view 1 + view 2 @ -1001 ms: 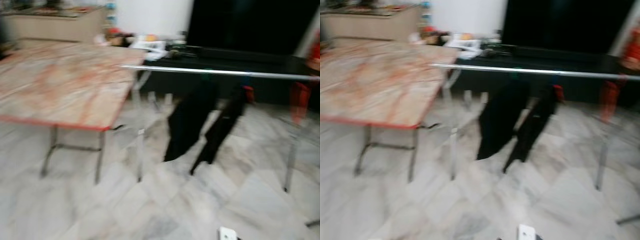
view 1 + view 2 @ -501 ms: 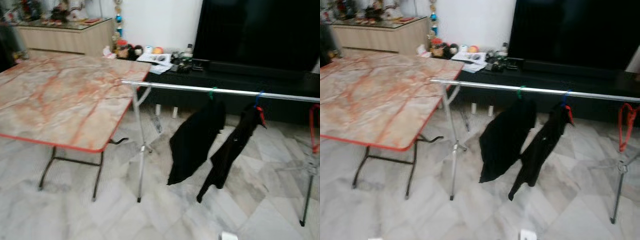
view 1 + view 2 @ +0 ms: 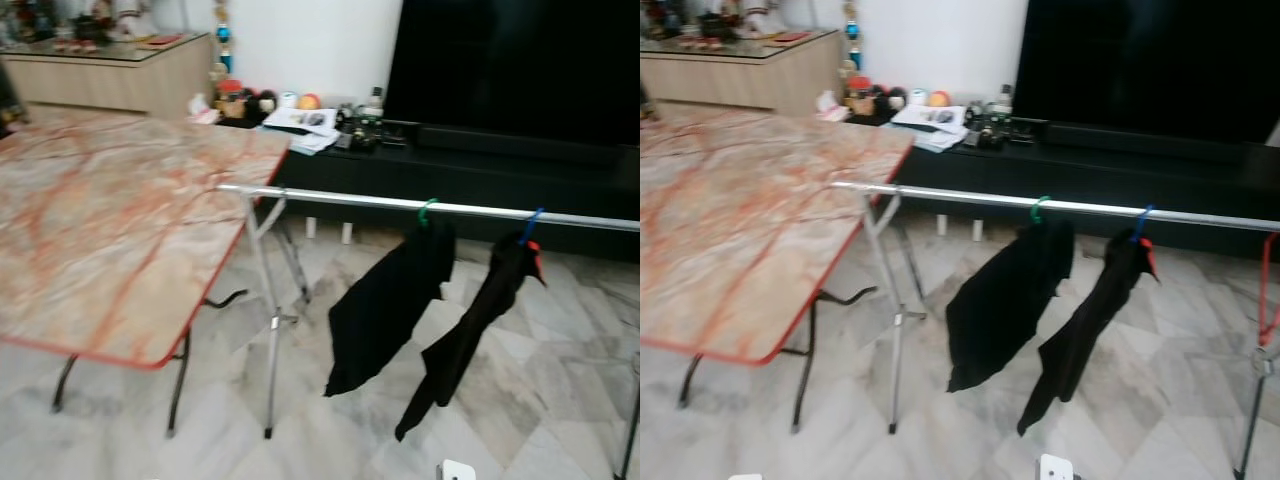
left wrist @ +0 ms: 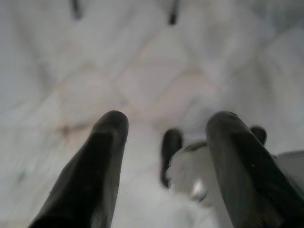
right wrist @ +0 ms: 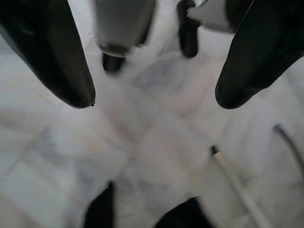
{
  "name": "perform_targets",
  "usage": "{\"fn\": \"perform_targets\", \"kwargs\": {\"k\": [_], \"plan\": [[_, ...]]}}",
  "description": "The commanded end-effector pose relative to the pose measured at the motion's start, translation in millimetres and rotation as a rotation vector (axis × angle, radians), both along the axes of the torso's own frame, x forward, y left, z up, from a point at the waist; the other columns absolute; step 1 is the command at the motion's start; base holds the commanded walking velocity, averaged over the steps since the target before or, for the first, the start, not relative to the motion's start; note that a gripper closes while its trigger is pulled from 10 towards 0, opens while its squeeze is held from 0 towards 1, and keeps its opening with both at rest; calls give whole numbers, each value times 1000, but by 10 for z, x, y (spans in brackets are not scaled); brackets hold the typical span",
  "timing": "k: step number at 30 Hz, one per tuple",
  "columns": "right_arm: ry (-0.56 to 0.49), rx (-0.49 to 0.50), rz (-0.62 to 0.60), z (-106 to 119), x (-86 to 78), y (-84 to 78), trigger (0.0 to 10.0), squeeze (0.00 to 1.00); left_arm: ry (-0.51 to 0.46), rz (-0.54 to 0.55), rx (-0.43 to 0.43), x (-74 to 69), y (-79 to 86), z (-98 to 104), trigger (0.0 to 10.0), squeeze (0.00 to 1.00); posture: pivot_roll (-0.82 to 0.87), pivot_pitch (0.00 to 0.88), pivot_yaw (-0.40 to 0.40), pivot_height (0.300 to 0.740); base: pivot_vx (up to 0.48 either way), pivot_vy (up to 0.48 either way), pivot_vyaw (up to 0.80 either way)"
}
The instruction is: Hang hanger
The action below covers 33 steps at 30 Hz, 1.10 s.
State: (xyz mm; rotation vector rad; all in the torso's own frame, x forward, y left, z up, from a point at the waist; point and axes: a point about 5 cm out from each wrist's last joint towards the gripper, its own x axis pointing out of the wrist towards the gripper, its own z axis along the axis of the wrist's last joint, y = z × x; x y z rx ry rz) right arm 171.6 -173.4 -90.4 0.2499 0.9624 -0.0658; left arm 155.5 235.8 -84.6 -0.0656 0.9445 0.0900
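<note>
A silver clothes rail (image 3: 400,203) on thin legs crosses the room ahead of me. Two black garments hang from it: one (image 3: 385,305) on a green-hooked hanger (image 3: 427,212), the other (image 3: 480,320) on a blue-hooked hanger (image 3: 530,227). A bare red hanger (image 3: 1268,290) hangs at the rail's far right end. My left gripper (image 4: 166,121) hangs low over the marble floor, open and holding nothing. Pointing down at the floor as well, my right gripper (image 5: 154,99) is open and holds nothing.
A folding table (image 3: 100,230) with a marbled top and red edge stands at my left, close to the rail's left leg (image 3: 270,340). Behind the rail are a low black cabinet (image 3: 450,175) and a big dark screen (image 3: 520,60). A wooden sideboard (image 3: 110,80) stands far left.
The picture has gone from blurred to sharp and the whole scene has shifted, so the camera moved; table and rail now look nearer. The hanging clothes have not moved.
</note>
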Motion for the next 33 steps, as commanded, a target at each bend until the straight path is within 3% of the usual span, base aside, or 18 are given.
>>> {"fn": "perform_targets", "kwargs": {"k": [1,10,14,15,18,33], "plan": [[-6,-17,-14,10,10,-58,10000,0,19,-14,-13,-38,-51,-30,10000,0,203,0,-25,740,412,0,0],[-10,-29,-57,4,-7,-70,10000,0,40,-30,2,-65,-79,-50,10000,0,199,0,-22,740,372,0,0],[-26,-45,-76,11,-3,-85,10000,0,40,-30,0,-70,-92,-55,10000,0,196,0,-22,740,0,0,0],[-100,-47,-83,107,192,-61,10000,0,40,-33,-1,-74,-97,-57,10000,0,195,0,-23,740,0,0,0],[-241,-72,-105,300,501,-58,10000,0,43,-37,0,-84,-101,-62,10000,0,191,0,-26,740,0,0,0],[-364,-175,-239,471,650,-294,10000,0,49,-101,11,-81,-149,-69,10000,0,180,0,-29,740,0,0,0]]}}
